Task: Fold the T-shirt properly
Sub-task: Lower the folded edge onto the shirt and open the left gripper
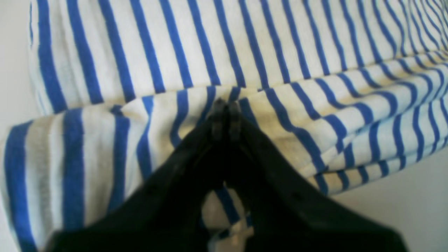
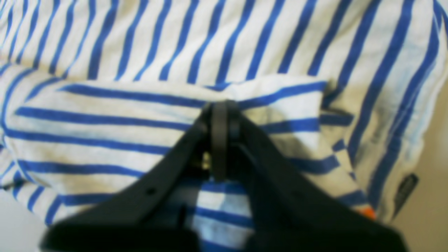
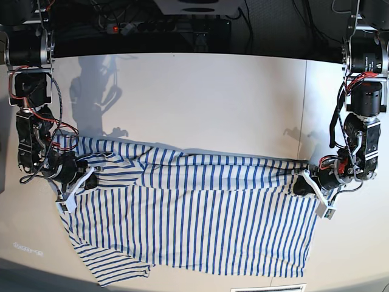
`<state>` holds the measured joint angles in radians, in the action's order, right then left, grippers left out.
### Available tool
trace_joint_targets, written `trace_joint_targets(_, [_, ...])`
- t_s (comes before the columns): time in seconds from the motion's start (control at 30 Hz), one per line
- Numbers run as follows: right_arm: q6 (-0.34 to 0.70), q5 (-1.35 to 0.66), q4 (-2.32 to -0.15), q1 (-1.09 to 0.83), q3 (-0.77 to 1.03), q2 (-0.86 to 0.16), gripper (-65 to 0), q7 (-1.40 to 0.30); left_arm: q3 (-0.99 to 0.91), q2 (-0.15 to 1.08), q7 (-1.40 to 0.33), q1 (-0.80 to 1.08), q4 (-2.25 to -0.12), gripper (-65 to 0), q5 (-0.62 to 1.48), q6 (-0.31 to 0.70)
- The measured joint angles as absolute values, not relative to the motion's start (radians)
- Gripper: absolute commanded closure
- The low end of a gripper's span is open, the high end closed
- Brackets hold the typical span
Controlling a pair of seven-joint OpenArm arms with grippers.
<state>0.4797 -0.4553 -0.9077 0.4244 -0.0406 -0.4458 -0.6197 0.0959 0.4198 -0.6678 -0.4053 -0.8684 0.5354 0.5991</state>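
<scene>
The T-shirt [image 3: 194, 225], white with thin blue stripes, lies across the table with its far side folded over into a long band. My left gripper [image 1: 225, 105] is shut on the folded edge at the shirt's right end in the base view [image 3: 298, 184]. My right gripper [image 2: 222, 106] is shut on a folded flap at the shirt's left end in the base view [image 3: 91, 172]. A small dark tag [image 2: 404, 190] shows at the cloth's edge in the right wrist view. One sleeve [image 3: 112, 267] sticks out at the front left.
The white table [image 3: 200, 103] stretches behind the shirt. A dark strip with cables and a power bar [image 3: 176, 27] runs along the back edge. The shirt's side edge [image 3: 243, 271] lies close to the table's front edge. Both arm bases stand at the back corners.
</scene>
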Motion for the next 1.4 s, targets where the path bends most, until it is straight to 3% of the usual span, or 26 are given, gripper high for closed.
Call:
trace_joint_targets(0.2, [0.479, -0.533, -0.877, 0.385, -0.035, -0.446, 0.0, -0.583, 0.094, 0.416, -0.654, -0.416, -0.842, 0.0, 0.502, 0.583])
trace_joint_targets(0.4, [0.478, -0.574, -0.961, 0.266, -0.022, -0.446, 0.0, -0.612, 0.091, 0.435, -0.747, -0.389, -0.889, 0.0, 0.57, 0.563])
trace_joint_targets(0.8, [0.479, -0.591, -1.347, -0.126, 0.183, -0.438, 0.0, -0.678, 0.025, 0.473, -0.707, 0.049, -1.35, 0.0, 0.603, 0.544])
trace_joint_targets(1.03, [0.479, -0.587, -1.464, -0.26, 0.194, -0.498, 0.0, -0.683, -0.068, 0.471, -0.722, 0.287, -1.561, 0.0, 0.595, 0.543])
trace_joint_targets(1.4, [0.479, -0.622, -1.517, -0.364, 0.199, -0.585, 0.0, -0.693, -0.072, 0.442, -0.738, 0.419, -1.703, 0.0, 0.559, 0.542])
